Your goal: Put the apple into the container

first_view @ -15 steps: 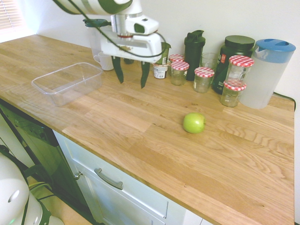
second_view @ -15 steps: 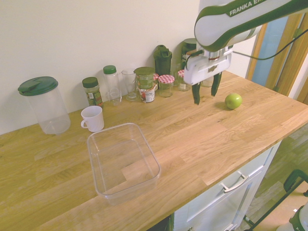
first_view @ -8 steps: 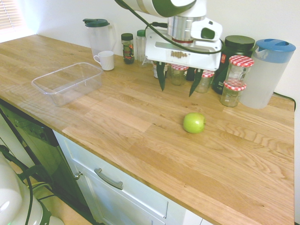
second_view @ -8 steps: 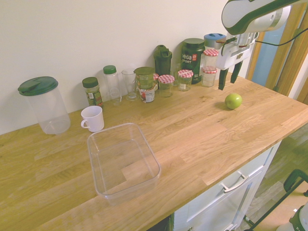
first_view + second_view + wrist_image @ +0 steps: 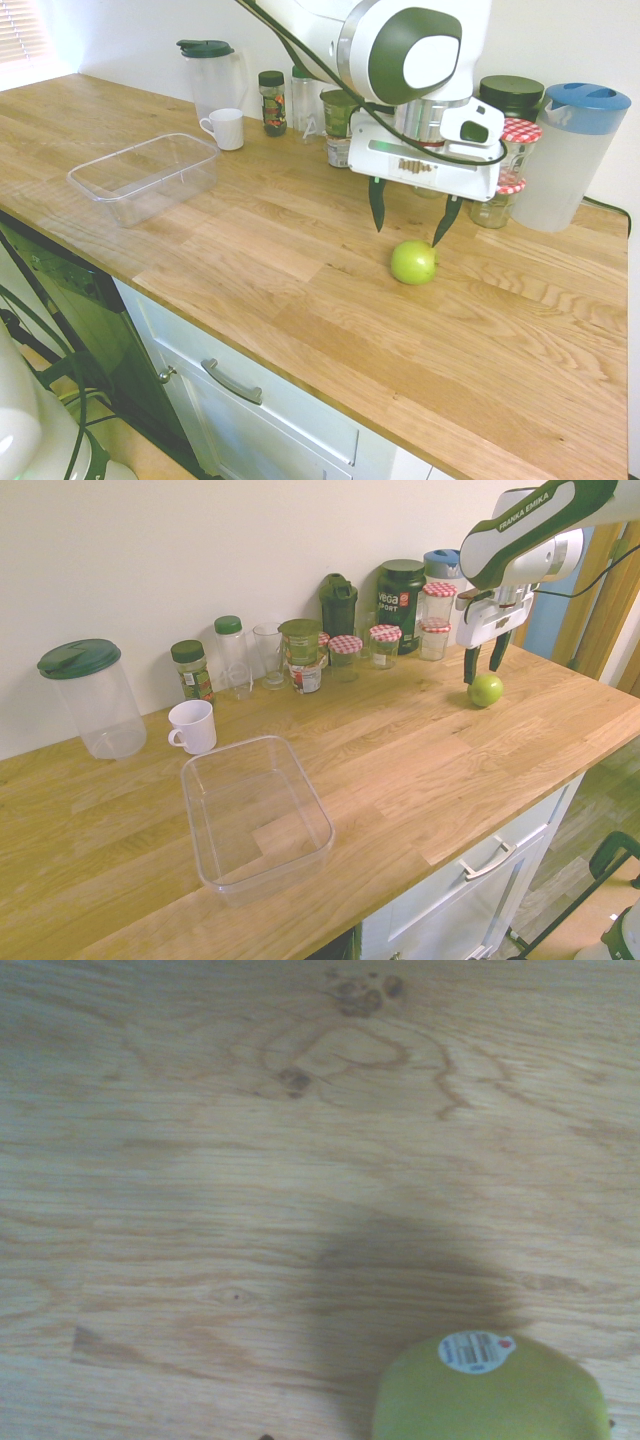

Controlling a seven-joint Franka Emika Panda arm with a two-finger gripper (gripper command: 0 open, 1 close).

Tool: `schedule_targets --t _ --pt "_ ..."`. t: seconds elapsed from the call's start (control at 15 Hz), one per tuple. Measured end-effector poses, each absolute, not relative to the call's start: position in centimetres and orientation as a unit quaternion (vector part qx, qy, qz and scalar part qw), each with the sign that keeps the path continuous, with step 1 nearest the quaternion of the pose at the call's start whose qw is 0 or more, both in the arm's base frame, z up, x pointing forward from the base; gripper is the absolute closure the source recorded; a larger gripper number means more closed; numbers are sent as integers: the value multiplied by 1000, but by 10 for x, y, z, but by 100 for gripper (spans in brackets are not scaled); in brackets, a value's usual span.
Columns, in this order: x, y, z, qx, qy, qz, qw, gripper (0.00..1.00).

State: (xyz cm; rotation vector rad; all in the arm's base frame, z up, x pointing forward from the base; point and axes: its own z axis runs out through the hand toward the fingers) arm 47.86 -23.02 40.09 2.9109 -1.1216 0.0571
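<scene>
Apple (image 5: 413, 262) sits bare on the wooden countertop (image 5: 300, 270), well apart from the clear tub (image 5: 145, 177). Our gripper (image 5: 411, 218) has swung over, now just above apple, fingers wide open, empty. Descent & grasp next, we reckon.

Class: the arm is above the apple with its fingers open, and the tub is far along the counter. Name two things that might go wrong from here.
1. The apple is round and lies loose on the worktop; if one of the fingers nudges it off-centre on the way down, it may roll away.
2. The container sits far off, so a weak hold on the glossy skin could let the apple drop on the way.
</scene>
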Motion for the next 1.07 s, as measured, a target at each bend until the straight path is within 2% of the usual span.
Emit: schedule_targets --t 0.4,0.47,1.07 --pt "484 -245 371 929 -370 3 23 0" --pt "483 -245 368 928 -371 0 23 100" --pt "485 -248 348 926 -377 -8 22 100"
